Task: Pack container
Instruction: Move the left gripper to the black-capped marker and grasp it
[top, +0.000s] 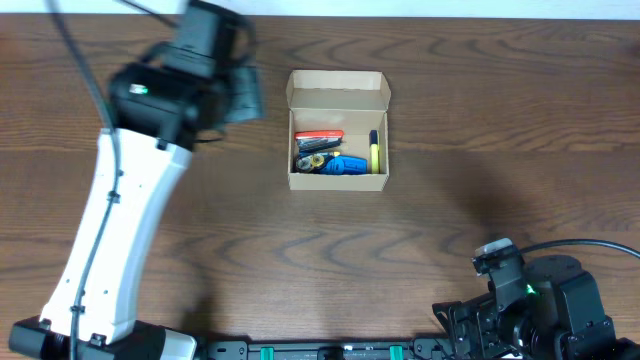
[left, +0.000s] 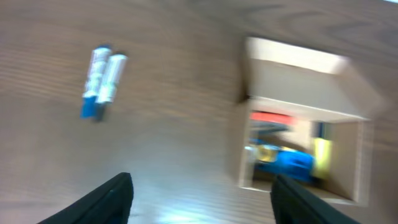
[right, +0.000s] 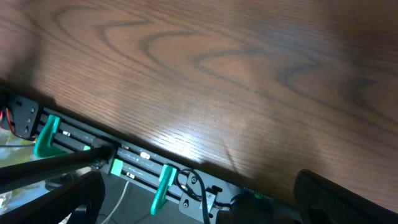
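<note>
Box (top: 338, 181) open at mid-table, close to the right of the left gripper (left: 202, 183), whose jaws stand apart with nothing between them

Lid (top: 337, 90) is folded back on the far side, and pens and markers lie inside; two small tubes (left: 102, 81) lie side by side on the table (top: 480, 120) on the gripper's other side, up and left in the wrist view, their long axis running roughly across the fingers' closing line. The left arm is much the nearer to both; the right gripper (right: 202, 180) rests spread wide and empty at the near edge, well apart from the box, so picking up the tubes looks like the left's job
</note>
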